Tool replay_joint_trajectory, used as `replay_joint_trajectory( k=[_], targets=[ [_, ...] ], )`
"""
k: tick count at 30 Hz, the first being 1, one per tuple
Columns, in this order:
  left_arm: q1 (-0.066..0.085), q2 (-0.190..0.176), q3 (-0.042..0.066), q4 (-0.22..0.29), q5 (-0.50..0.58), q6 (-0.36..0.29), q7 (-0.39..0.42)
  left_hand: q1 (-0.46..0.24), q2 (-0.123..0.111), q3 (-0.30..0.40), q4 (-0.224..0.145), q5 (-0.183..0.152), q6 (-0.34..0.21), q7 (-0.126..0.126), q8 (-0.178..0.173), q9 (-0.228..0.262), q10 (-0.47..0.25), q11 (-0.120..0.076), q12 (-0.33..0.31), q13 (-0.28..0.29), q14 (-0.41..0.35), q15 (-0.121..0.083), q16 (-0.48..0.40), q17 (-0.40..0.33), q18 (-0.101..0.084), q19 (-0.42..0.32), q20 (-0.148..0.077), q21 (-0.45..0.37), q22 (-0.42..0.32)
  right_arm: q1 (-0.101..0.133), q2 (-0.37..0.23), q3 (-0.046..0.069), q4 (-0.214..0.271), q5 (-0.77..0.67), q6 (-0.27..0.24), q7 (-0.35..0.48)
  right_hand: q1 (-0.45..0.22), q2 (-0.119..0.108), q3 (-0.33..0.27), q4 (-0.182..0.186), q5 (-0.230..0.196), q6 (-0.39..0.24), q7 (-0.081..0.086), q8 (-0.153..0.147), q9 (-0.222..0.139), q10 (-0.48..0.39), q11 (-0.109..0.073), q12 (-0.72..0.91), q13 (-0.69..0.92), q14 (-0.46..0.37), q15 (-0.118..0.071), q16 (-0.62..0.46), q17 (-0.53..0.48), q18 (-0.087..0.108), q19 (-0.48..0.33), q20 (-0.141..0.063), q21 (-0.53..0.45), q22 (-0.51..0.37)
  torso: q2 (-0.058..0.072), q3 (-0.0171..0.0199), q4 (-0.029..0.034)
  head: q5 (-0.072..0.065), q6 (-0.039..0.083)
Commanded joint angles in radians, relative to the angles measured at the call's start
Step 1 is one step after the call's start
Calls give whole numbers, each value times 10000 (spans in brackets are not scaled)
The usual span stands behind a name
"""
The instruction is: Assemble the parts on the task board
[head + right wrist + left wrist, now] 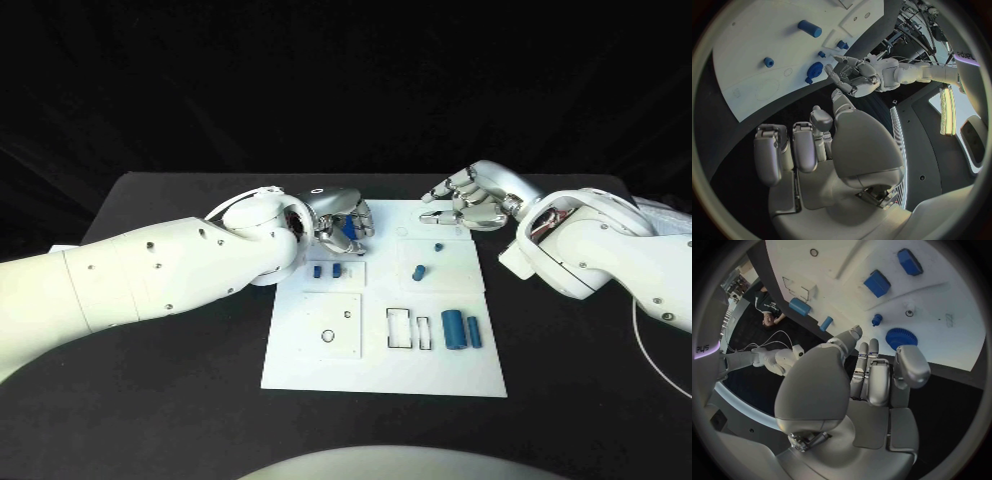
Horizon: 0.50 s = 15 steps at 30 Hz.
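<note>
Here, the task board (387, 345) lies flat at the middle of the black table (173, 380), and the blue parts sit on its surface. A blue gear (901, 338) lies near the far left corner of the board, just beyond my left fingertips (856, 333); I cannot tell whether they touch it. Two small blue blocks (326, 270) sit side by side below it, in a marked square on the left half. A short blue peg (420, 271) lies near the middle of the board, toward the far end. Two blue cylinders (462, 329) lie side by side close to the right edge, beside outlined rectangular slots (404, 329).

My left hand (340, 225) hovers over the far left corner of the board. Its fingers are curled inward, and in the left wrist view nothing rests in the palm.

My right hand (464, 203) is at the far right corner, at the edge of the board. Its fingers (804, 145) are bent and held apart; the right wrist view shows nothing held between them.
</note>
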State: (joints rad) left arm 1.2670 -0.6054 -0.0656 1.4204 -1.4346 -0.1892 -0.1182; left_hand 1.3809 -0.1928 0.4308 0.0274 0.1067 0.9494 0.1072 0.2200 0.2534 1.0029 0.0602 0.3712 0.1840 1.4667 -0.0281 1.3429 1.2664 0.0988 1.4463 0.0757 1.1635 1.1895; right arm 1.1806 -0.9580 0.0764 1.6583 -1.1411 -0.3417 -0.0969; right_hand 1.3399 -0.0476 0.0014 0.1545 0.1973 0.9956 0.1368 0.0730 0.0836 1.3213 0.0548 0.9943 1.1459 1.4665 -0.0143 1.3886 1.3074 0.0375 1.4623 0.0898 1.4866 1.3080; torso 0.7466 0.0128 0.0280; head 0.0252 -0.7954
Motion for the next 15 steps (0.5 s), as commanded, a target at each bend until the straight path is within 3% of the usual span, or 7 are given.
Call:
replay_joint_trajectory(
  k=[1, 7, 10, 15],
  targets=[
    [-33, 74, 4, -80, -905, 449, -363, -136, -10, 28, -1, -21, 117, -19, -51, -54, 106, -16, -66, -62, 287, -112, 79, -2, -156, 137, -86, 402, 377, -8, 14, 0, 16, -22, 63, 81, -18, 63, -57, -22, 38, 25, 35, -44, 15, -75, -27, -65, -16, 526, -72, -31, 222, 39, -56, -9, -56, 949, 7, 1, -6, -25, -11],
    [-99, 154, 4, -183, -1068, 656, -462, -152, -37, 43, -10, -15, 192, -55, -151, -140, 123, -66, -219, -188, 311, -218, 91, -62, -194, 190, -187, 621, 597, -8, 26, 1, 55, -12, 38, 104, -18, 63, -57, -22, 38, 25, 35, -44, 15, -75, -27, -65, -16, 526, -72, -31, 222, 39, -56, -9, -56, 949, 13, 16, -12, -61, -45],
    [-143, 200, 5, -260, -1095, 678, -496, -163, -38, 45, -4, -16, 192, -55, -179, -159, 119, -68, -256, -215, 320, -230, 109, -49, -206, 203, -201, 679, 655, -8, 23, 1, 66, -11, 33, 105, -17, 66, -59, -21, 41, 24, 35, -44, 15, -78, -27, -72, -22, 525, -72, -35, 217, 41, -61, -10, -60, 942, 11, 6, 7, -89, -54],
    [-202, 311, 5, -413, -1111, 564, -494, -149, 4, 81, -4, -10, 254, -55, -203, -183, 200, -76, -290, -253, 347, -246, 145, -28, -232, 234, -218, 792, 768, -7, 17, 1, 86, -10, 25, 109, -17, 67, -60, -20, 42, 24, 35, -44, 15, -81, -27, -78, -26, 524, -72, -38, 213, 42, -65, -10, -63, 937, 2, 12, 10, -56, -76]
  ],
)
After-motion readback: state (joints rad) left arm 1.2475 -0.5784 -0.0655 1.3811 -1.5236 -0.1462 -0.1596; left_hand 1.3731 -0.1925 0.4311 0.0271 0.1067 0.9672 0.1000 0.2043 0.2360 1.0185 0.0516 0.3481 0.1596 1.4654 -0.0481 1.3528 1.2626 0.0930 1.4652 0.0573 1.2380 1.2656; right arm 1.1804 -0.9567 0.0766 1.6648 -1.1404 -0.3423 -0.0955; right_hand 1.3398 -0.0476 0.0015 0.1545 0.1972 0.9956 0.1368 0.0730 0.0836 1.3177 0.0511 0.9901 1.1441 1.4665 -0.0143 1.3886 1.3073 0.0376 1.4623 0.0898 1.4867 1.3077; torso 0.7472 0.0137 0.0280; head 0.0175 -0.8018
